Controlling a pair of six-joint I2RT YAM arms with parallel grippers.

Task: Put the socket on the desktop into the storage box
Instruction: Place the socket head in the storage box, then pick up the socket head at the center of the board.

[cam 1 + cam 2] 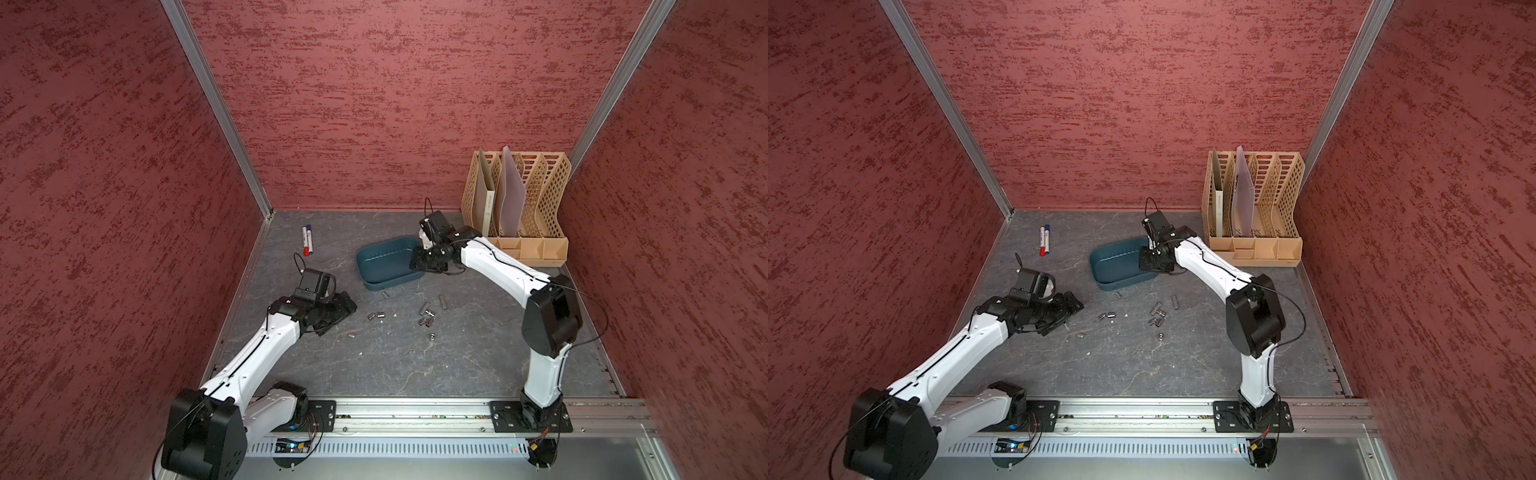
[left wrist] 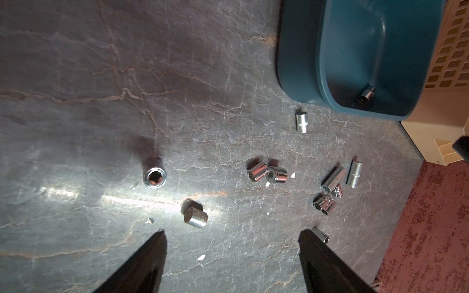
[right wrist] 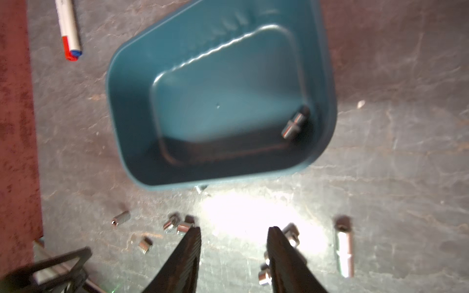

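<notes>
Over by the rack end of the box (image 1: 386, 285), the R gripper (image 1: 419, 266) hangs above the rim. The wrist cam shows the R gripper (image 3: 234, 229) w/ jaws partway apart and nothing btw them. One socket (image 3: 295, 125) lies on its side inside the box, tucked into a floor corner against the wall. The L wrist cam catches that socket (image 2: 366, 94) too.

The other sockets are out on the desktop (image 1: 374, 365). These loose sockets (image 1: 426, 316) lie scattered in front of the box, btw the two arms. Most lie flat, some touching in pairs or small clumps. One stands on end (image 2: 154, 175), hex hole up, apart from the others. One more (image 1: 385, 294) sits just beside the box's near wall.

The L gripper (image 1: 341, 315) is low over the desktop on the L side, near the scatter. Its jaws are spread wide and empty, as seen on the L gripper (image 2: 232, 231) in its own cam. A short socket (image 2: 195, 217) lies just ahead of its tips. The tips don't touch the surface.

Far L corner: two markers (image 1: 307, 241) side by side, one red-capped, one blue. Far R corner: a beige rack (image 1: 536, 199) w/ a couple of folders standing in it.
</notes>
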